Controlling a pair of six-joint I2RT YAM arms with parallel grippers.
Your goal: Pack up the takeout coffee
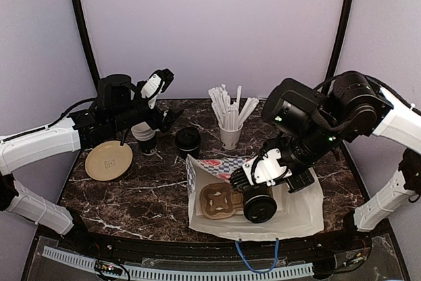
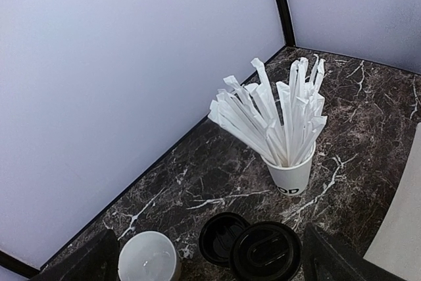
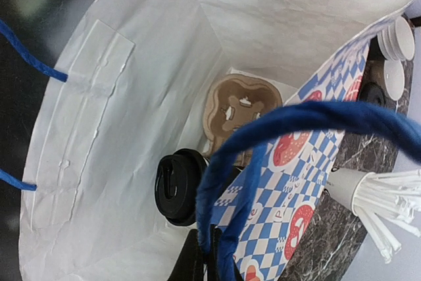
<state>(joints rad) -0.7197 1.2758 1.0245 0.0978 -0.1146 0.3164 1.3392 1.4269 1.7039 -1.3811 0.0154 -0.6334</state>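
Your takeout coffee (image 3: 179, 185) sits inside the open white paper bag (image 3: 125, 129), its black lid facing the bag's mouth. It stands in one of the brown cup carrier's slots. You have the right gripper (image 3: 204, 262) at the bag's mouth, jaws pressed together on the blue rope handle (image 3: 316, 115), which arches across the wrist view above the cup. The second blue handle (image 1: 256, 262) hangs at the bag's near side. The bag rests on the right half of the dark marble bench (image 1: 158, 185). Well apart on the left, your left gripper (image 2: 207, 261) hovers with jaws spread wide above a stack of lidless cups (image 2: 148, 258) and some black lids (image 2: 220, 235). The white straw cup (image 2: 289, 176) stands beyond them, and a round tan disc (image 1: 108, 160) lies further left.
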